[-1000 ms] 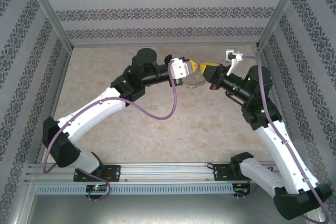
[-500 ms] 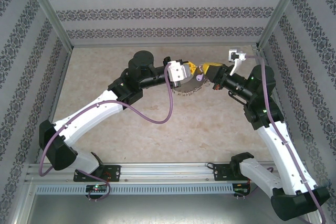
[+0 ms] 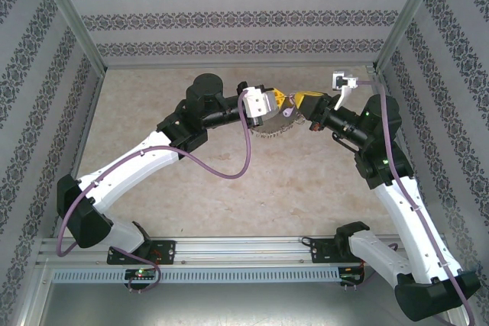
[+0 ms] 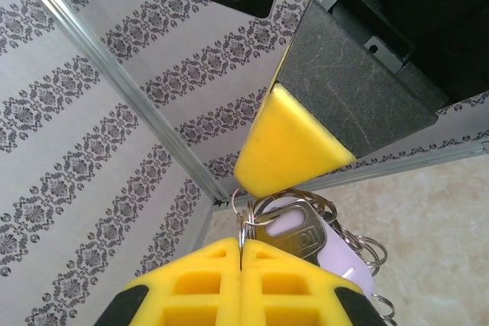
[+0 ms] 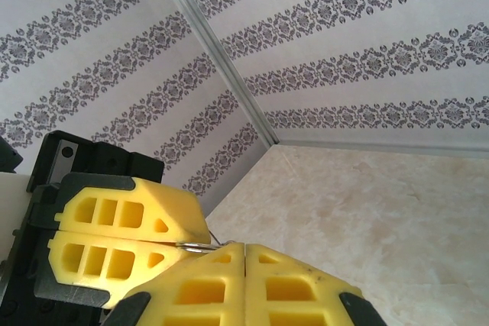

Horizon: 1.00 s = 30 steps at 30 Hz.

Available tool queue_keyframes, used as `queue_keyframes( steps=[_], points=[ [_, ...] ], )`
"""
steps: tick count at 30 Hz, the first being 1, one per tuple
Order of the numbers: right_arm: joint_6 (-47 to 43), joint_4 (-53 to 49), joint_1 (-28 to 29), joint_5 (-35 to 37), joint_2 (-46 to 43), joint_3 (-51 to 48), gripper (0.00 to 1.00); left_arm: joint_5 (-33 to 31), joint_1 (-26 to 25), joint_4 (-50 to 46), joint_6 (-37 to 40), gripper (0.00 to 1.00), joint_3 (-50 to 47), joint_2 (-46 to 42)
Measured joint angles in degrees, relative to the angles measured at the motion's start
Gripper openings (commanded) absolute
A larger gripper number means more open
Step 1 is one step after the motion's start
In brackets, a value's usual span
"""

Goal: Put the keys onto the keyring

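Working in mid-air over the far middle of the table (image 3: pixel 260 204), toward 12 o'clock from the bases. Pinching the keyring (image 3: pixel 272 129) with the left gripper (image 3: pixel 276 101): jaws pressed fully together on the thin rim wire, visible entering the finger seam in the left wrist view. Hangs under both tips, toward 6 o'clock; clear of the tabletop or not, cannot tell from above. Meeting it from 3 o'clock with the right gripper (image 3: pixel 300 100), jaws likewise fully closed, tip against a small wire loop (pinched or merely touched: cannot tell). Find the key (image 4: pixel 294 228) just beyond the left fingertips (image 4: pixel 200 272), at 5 o'clock of them, bunched among the fringe loops. Judged step: working the key onto the rim. To do it well: hold the left pinch firm, stop the hoop swinging, feed along the wire in small moves, avoid twisting tip against tip, watch for a fringe loop snagging the key.
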Motion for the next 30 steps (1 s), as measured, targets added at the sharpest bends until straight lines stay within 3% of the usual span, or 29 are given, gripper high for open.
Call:
queue_keyframes(
  steps=[27, 28, 29, 30],
  points=[
    [-1.5, 0.0, 8.1, 0.6, 4.9, 5.8, 0.00, -0.8, 0.9, 1.0, -1.7, 0.00, 0.0, -0.5],
    [-1.6, 0.0, 8.1, 0.3, 4.9, 5.9, 0.04, -0.7, 0.9, 1.1, -1.8, 0.00, 0.0, -0.5],
    [-1.7, -0.1, 8.1, -0.1, 4.9, 6.0, 0.26, -0.7, 0.9, 1.1, -2.0, 0.00, 0.0, -0.5],
    [-1.9, -0.5, 8.1, -0.4, 4.9, 6.1, 0.37, -0.7, 0.9, 1.1, -2.2, 0.00, 0.0, -0.5]
  ],
)
